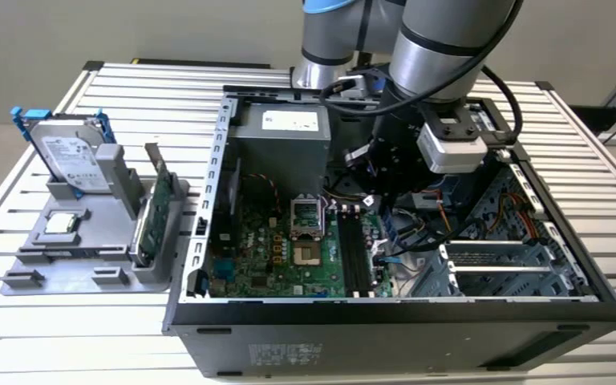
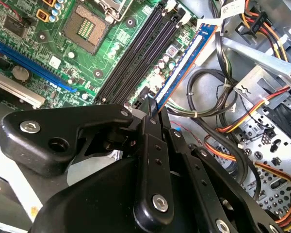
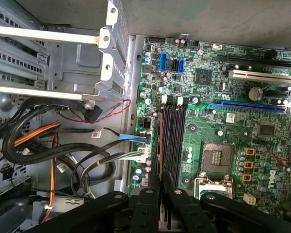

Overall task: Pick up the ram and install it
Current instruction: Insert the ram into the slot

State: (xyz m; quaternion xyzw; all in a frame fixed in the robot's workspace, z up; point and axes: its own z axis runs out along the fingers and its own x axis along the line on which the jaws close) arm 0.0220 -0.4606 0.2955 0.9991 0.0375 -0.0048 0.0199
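My gripper [image 1: 378,200] is down inside the open computer case [image 1: 394,309], over the motherboard [image 1: 286,257]. Its black fingers [image 2: 150,121] are shut on the middle of the ram [image 2: 184,63], a long thin stick with a blue label. The stick runs parallel to the black memory slots [image 2: 136,58] and hangs just beside them, toward the cable side. In the first wrist view the ram [image 3: 159,138] shows edge-on, rising from my gripper [image 3: 161,178] along the outermost slot [image 3: 167,141]. Whether it touches a slot I cannot tell.
The empty processor socket [image 1: 305,215] and the grey power supply [image 1: 281,132] lie beside the slots. Loose cables [image 3: 53,145] and a metal drive cage [image 1: 500,265] crowd the other side. Outside the case, a grey holder [image 1: 83,257] carries a hard drive [image 1: 73,156] and a green expansion card [image 1: 153,216].
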